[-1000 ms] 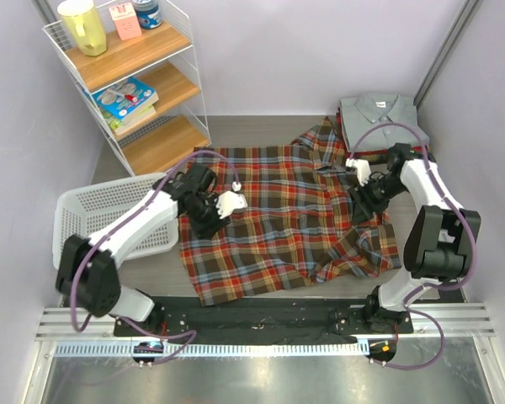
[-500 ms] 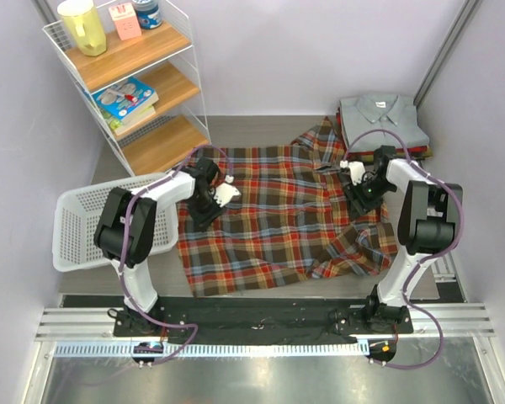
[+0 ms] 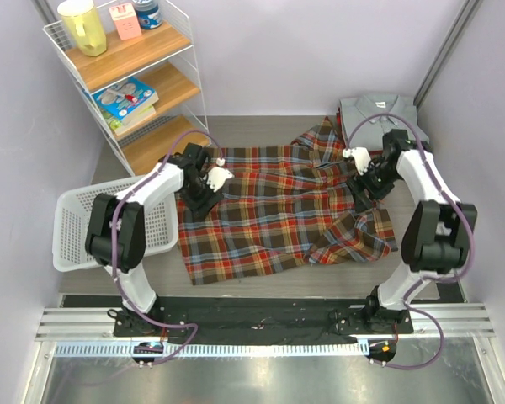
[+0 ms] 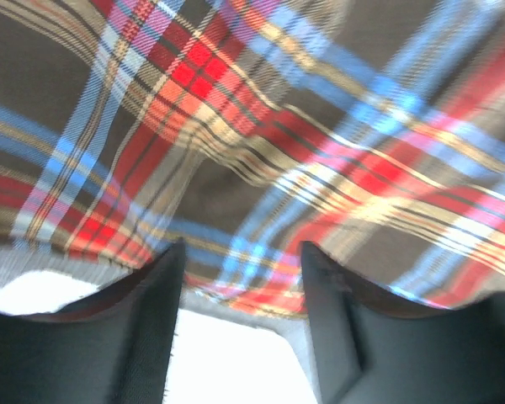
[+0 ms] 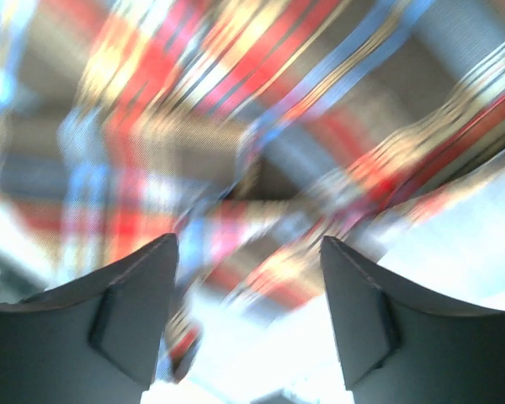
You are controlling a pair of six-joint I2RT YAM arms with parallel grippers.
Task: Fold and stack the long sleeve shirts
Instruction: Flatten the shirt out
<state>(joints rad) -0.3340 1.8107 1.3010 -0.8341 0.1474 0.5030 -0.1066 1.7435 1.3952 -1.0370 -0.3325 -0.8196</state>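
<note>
The large plaid flannel shirt [image 3: 278, 223] lies spread across the table, its right sleeve bunched at the right. My left gripper [image 3: 194, 204] is at the shirt's far left edge. In the left wrist view it [image 4: 240, 261] is open, with the plaid cloth [image 4: 278, 126] and its hem just beyond the fingertips. My right gripper [image 3: 361, 196] is over the shirt's right side near the collar. In the blurred right wrist view it [image 5: 248, 252] is open above the plaid [image 5: 194, 126]. A folded grey collared shirt [image 3: 379, 114] lies at the far right corner.
A white wire basket [image 3: 84, 223] stands left of the shirt, next to my left arm. A wire shelf unit [image 3: 143, 88] with books, a pitcher and small boxes stands at the back left. Walls close in on both sides.
Both arms have swung toward the back of the table. The left gripper went a little way back along the shirt's left edge. The shirt's front edge has shifted back.
</note>
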